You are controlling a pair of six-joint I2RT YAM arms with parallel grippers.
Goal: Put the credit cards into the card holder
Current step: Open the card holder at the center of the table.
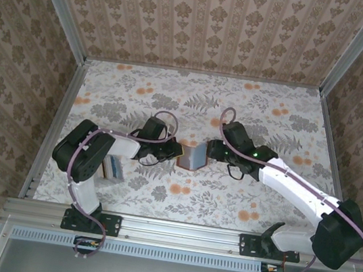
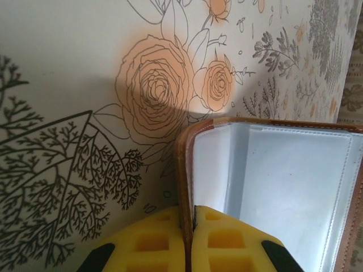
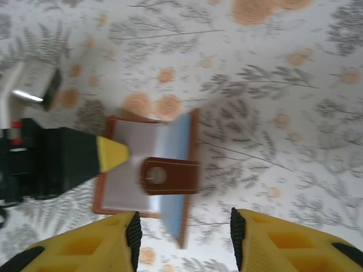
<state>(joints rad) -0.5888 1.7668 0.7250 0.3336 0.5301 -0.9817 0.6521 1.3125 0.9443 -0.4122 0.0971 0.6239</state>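
Top external view: we see the wallet (image 1: pixel 194 157) lying open at the middle of the frame on the flowered table (image 1: pixel 254 106), between both grippers. Our left gripper (image 2: pixel 190 226) pinches the wallet's brown leather edge tight between its yellow fingers (image 2: pixel 153 243). Our right gripper (image 3: pixel 184 235) hangs over the wallet with its fingers apart, gripping nothing. A blue flat piece (image 3: pixel 177 153) tilts up beneath the strap (image 3: pixel 170 175); card or flap, we cannot tell. A few cards (image 1: pixel 114 167) lie at lower left, just beside the left arm (image 1: pixel 86 156).
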